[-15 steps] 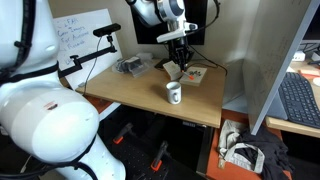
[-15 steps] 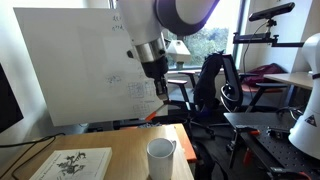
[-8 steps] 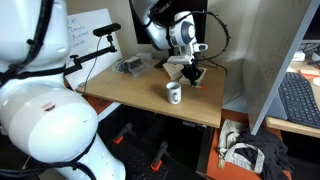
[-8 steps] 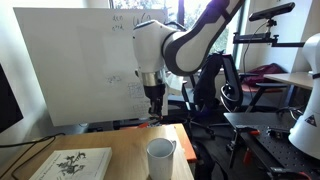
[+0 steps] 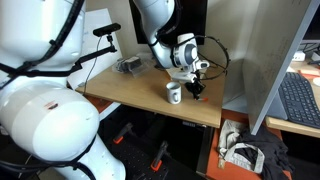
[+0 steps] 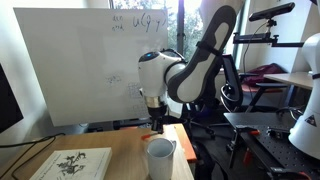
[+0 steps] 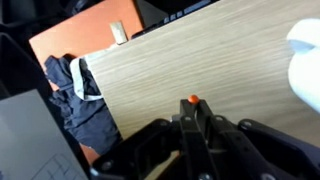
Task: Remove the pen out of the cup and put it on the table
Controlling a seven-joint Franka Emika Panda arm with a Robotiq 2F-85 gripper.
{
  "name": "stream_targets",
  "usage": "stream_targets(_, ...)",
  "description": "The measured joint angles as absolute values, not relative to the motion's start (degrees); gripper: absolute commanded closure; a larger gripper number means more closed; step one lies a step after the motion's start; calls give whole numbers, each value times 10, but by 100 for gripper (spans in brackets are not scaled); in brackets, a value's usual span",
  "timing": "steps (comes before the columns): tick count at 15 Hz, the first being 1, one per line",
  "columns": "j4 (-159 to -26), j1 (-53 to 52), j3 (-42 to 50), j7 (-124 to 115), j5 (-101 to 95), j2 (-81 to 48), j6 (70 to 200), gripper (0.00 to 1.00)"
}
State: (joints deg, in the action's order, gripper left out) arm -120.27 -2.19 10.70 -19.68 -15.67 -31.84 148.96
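Well, over the table (image 7: 200,60), just beside the cup (image 5: 174,93), our gripper (image 7: 195,112) hangs low, its claw pinching the pen (image 7: 193,100), whose red tip shows in the wrist view. We judge it best to lower gently, stay clear of the cup, then release.

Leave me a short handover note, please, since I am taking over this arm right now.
Gripper: shut on the pen; only the pen's reddish tip shows, in the wrist view.
Cup: upright on the table, with nothing seen sticking out of it.
Position: the gripper hangs low beside the cup, over bare wood. Whether the pen touches the table cannot be told.
Done: the pen appears to be out of the cup.
Left: lay the pen on the wood clear of the cup, open the gripper, lift away.
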Motion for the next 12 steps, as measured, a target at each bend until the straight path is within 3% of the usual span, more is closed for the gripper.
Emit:
stream_targets(1, -1202, -27, 115, -203, -157, -327, 1499, 64)
stream_targets(3, -1202, -33, 123, -209, -153, -338, 1506, 57)
stream_targets(10, -1211, -35, 122, -206, -121, -302, 1506, 5)
stream_targets(12, -1231, -35, 121, -206, -113, -260, 1505, 0)
